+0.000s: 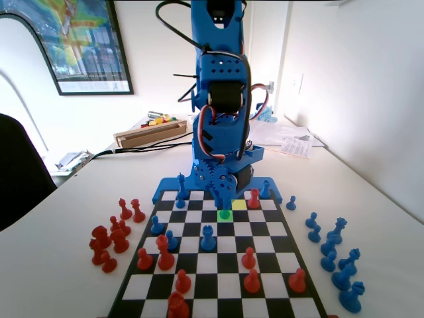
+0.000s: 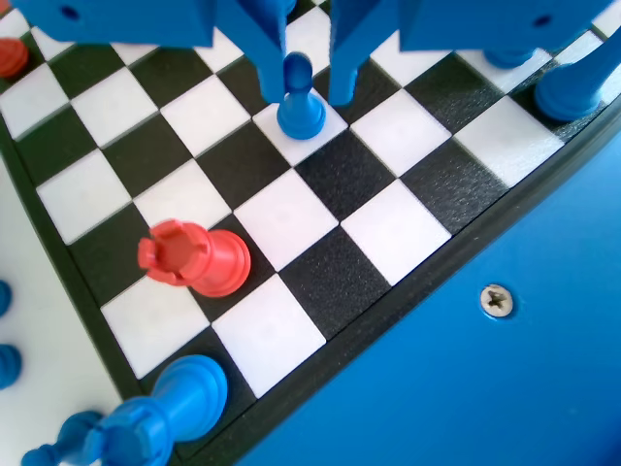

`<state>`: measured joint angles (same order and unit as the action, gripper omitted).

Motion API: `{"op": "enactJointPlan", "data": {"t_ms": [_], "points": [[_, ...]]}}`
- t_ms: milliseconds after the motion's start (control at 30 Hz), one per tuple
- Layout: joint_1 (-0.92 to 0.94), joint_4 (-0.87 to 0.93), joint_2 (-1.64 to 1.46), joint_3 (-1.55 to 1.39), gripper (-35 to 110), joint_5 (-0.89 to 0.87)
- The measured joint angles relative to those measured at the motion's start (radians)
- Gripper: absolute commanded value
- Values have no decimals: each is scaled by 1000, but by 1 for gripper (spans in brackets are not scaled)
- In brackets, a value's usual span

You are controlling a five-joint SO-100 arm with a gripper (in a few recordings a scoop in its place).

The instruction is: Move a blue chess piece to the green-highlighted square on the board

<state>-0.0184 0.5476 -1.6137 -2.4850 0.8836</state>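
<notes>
1. Fixed view: the blue arm bends down over the far rows of the board (image 1: 218, 265), with its gripper (image 1: 224, 202) lowered onto the green square (image 1: 224, 214).
2. Fixed view: a small pawn (image 1: 224, 213) stands on that green square, tinted green by the highlight; a yellow square (image 1: 239, 205) lies diagonally next to it, one row farther from the camera and to the right.
3. Wrist view: the gripper (image 2: 309, 83) hangs from the top edge, one jaw on each side of the blue pawn (image 2: 300, 102).
4. Wrist view: the jaws are parted, with a narrow gap showing between each jaw and the pawn's head; the pawn stands upright with its base on a white square.
5. Wrist view: a red rook (image 2: 192, 258) stands on a black square nearer the board's (image 2: 320, 282) left edge, well apart from the pawn.
6. Fixed view: red pieces (image 1: 111, 235) cluster off the board at left, blue pieces (image 1: 334, 255) at right.
</notes>
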Motion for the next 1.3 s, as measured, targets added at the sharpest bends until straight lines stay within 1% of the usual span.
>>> {"op": "enactJointPlan", "data": {"t_ms": [233, 633, 733, 867, 1000, 1300], "points": [[17, 12, 0, 9, 12, 0], [15, 207, -46, 190, 11, 2], [21, 268, -77, 238, 7, 17], [35, 354, -127, 302, 3, 66], [35, 479, -179, 377, 1, 143], [63, 709, -302, 546, 1, 272]]}}
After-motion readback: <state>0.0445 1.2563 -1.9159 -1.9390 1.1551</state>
